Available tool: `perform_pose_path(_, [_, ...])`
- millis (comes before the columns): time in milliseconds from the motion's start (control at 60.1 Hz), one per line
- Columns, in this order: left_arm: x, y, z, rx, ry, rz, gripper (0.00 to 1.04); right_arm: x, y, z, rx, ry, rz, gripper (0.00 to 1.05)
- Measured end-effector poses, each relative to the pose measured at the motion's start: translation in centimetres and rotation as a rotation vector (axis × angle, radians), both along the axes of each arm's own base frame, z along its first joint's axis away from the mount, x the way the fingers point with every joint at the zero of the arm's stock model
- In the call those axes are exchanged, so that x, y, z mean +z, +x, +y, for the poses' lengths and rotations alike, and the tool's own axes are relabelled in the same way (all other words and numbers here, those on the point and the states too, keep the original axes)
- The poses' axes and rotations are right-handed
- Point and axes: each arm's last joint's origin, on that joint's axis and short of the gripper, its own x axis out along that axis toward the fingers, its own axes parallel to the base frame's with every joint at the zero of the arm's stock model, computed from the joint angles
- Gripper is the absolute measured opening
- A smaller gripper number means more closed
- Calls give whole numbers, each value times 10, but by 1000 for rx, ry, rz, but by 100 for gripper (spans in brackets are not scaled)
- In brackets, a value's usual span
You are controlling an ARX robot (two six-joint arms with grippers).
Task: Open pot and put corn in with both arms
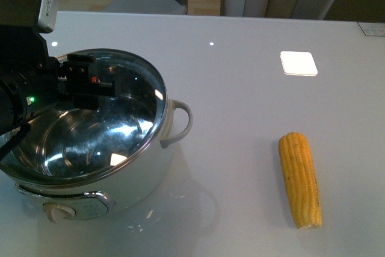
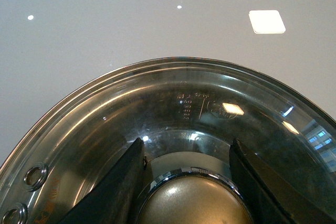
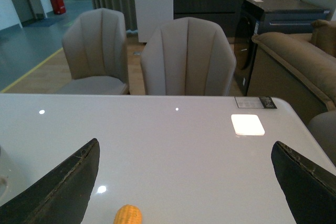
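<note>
The white pot point(image 1: 153, 170) stands at the table's front left, with a looped side handle point(image 1: 179, 122) and a front knob point(image 1: 58, 212). Its glass lid point(image 1: 129, 109) sits flat, its right edge down on the rim. My left gripper point(image 2: 188, 153) is shut on the lid's round metal knob point(image 2: 191, 203); its black arm point(image 1: 24, 82) with a green light covers the pot's left side. The corn point(image 1: 299, 179) lies on the table at the front right. Its tip shows in the right wrist view point(image 3: 128, 214), below my open, empty right gripper point(image 3: 186, 182).
The table point(image 1: 240, 88) is white and glossy, with a bright light reflection point(image 1: 298, 63) at the right back. Padded chairs point(image 3: 186, 59) stand behind its far edge, and a sofa point(image 3: 294, 61) stands beyond at the right.
</note>
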Motion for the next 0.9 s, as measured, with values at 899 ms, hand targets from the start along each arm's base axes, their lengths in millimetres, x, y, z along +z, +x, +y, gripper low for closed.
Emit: perform_pose_path(899, [103,-7,108,195,-47,-223,42,0,0,0,0,0,0,96])
